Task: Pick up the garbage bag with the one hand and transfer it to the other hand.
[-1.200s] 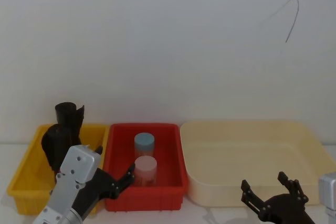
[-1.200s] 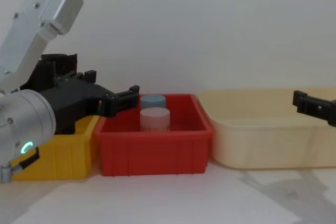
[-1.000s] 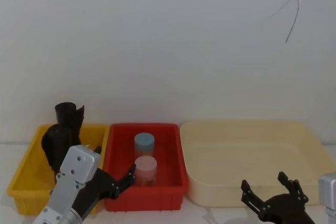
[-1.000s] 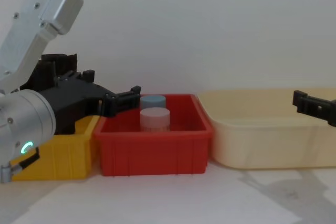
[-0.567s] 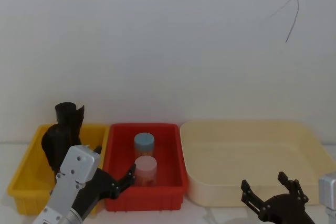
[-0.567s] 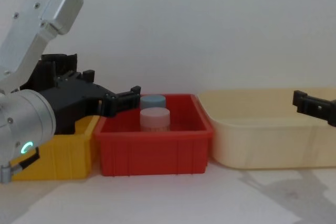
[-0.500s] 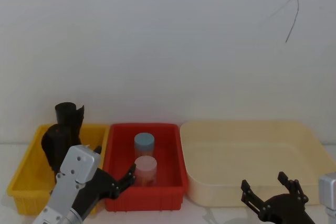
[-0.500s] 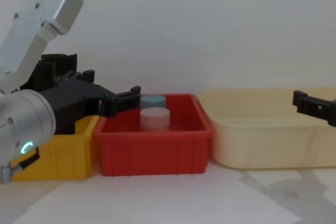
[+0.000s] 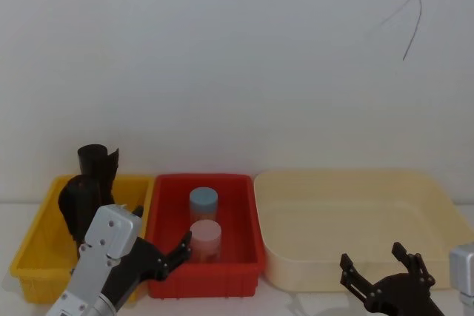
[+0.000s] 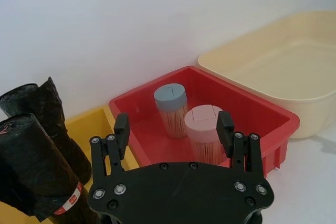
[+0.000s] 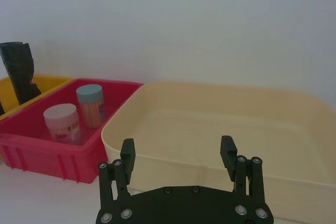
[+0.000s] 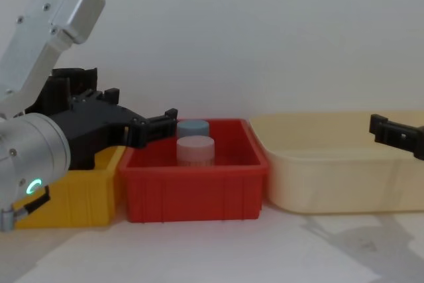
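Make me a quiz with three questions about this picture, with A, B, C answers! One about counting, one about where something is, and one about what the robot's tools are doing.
1. How many jars stand in the red bin?
A) one B) two C) four
2. Where does the garbage bag stand?
A) red bin B) cream tub C) yellow bin
3. The fingers of the left tool are:
A) shut on a jar B) open, holding nothing C) shut on the bag

Answers: 1 B, one blue lid and one pink lid show; 2 C, the black roll rises out of the yellow bin; 3 B, its fingers are spread with nothing gripped, like those of the right tool.
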